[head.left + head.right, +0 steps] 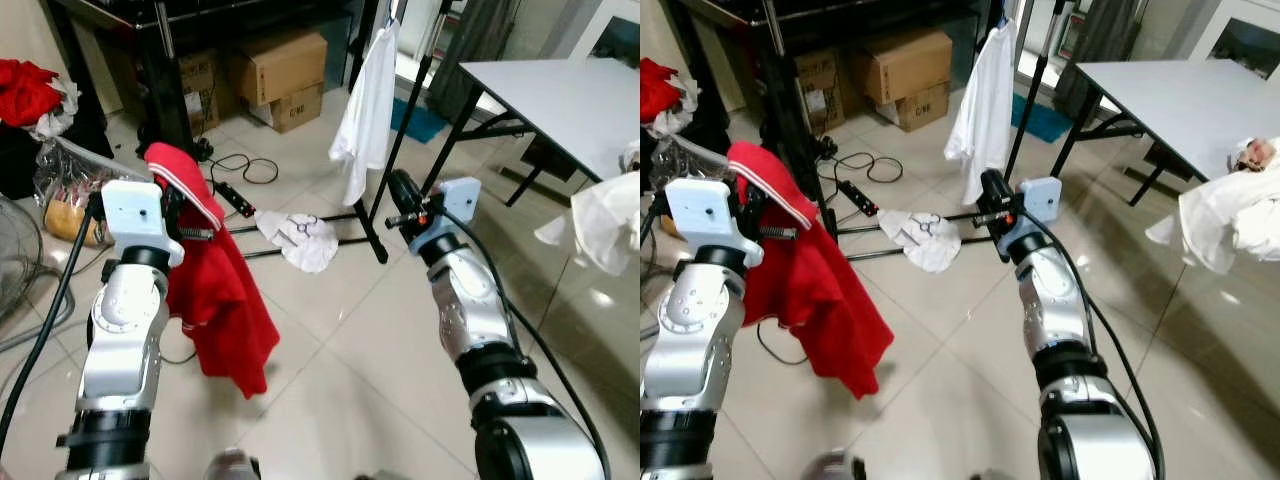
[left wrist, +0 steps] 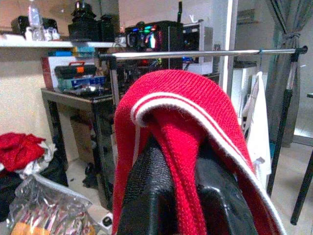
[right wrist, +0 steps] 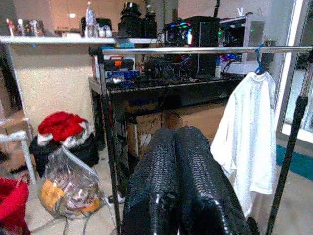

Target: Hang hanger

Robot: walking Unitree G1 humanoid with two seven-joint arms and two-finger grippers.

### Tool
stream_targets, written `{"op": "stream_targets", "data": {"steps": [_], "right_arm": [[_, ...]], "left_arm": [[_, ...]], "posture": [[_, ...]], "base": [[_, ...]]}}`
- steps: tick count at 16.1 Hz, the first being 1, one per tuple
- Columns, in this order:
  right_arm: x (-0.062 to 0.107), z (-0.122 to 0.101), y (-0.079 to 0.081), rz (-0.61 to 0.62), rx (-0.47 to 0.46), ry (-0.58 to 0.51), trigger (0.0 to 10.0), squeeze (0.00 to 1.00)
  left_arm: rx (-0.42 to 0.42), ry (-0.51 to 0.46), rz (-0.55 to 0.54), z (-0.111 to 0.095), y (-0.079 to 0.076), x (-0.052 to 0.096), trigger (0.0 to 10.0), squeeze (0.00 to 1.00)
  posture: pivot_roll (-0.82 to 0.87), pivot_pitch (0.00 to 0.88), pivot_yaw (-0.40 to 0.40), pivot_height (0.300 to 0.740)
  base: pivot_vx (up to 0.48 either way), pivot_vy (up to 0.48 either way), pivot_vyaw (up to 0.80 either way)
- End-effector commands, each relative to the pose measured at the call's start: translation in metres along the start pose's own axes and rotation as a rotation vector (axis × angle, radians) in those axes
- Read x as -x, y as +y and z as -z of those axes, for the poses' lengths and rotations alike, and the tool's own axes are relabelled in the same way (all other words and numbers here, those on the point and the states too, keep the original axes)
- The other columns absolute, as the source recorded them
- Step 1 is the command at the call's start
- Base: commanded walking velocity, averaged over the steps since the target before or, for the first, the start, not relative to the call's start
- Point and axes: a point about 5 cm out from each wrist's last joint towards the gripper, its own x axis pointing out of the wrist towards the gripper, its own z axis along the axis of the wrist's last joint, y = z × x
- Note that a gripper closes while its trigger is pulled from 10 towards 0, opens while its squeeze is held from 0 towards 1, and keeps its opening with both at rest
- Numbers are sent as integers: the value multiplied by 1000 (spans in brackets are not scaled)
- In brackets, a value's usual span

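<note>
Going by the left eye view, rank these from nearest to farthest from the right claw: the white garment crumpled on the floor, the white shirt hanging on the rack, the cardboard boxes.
From the right claw:
1. White shirt hanging on the rack, just ahead of it, slightly to its left.
2. White garment crumpled on the floor, lower, to its left by the rack's base.
3. Cardboard boxes, farthest, back under the dark table.

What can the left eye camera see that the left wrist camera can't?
Left eye alone: both silver arms, the right gripper, a white cloth on the floor, the grey table and cardboard boxes.

Left wrist alone: the shelf with bottles and the lit-up computer.

Both: the red garment pinched in the left gripper, the white shirt and the clothes rack.
</note>
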Motion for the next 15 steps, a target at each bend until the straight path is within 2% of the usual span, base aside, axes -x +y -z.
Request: {"op": "stream_targets", "data": {"steps": [1, 12, 15], "right_arm": [[-1, -9, -8, 20, -1, -25, 10000, 0], [-3, -10, -5, 17, -5, -29, 10000, 0], [-3, -9, -3, 11, -7, -29, 10000, 0]], "left_arm": [[1, -82, 15, -19, -4, -6, 10000, 0], [-8, -83, 30, -19, -6, -8, 10000, 0], [-8, -79, 33, -19, -7, -7, 10000, 0]], "posture": [[129, 14, -50, 740], [129, 11, -42, 740], [129, 14, -40, 740]], "base": [[379, 0, -800], [453, 0, -800], [480, 0, -196]]}}
